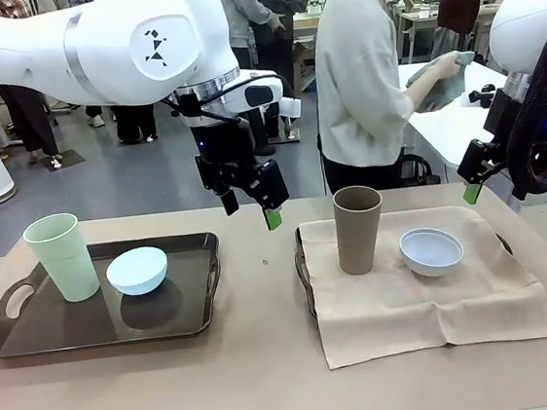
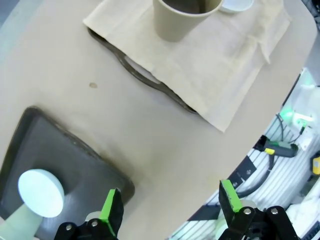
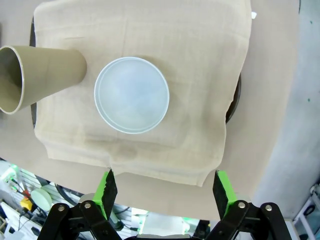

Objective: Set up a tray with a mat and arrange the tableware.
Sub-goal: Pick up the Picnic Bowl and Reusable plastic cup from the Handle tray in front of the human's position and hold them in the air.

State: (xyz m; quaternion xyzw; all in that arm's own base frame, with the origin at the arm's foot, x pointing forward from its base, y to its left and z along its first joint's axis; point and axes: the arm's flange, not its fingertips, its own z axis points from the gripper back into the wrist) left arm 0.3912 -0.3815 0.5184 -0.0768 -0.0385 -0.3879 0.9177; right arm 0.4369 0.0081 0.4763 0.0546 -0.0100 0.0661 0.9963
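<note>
pale green tumbler stood upright on the bare tray, below-left of the nearer left jaws; both pairs released, empty.

The dark tray lies almost wholly hidden beneath the beige cloth mat — only slivers of rim and handle peep out at its sides. In the left wrist view the taupe-brown tall tumbler and the greyish-white round bowl are cut by the top edge — the bowl nearly gone. The right wrist view's left edge clips the tumbler's mouth.
</note>
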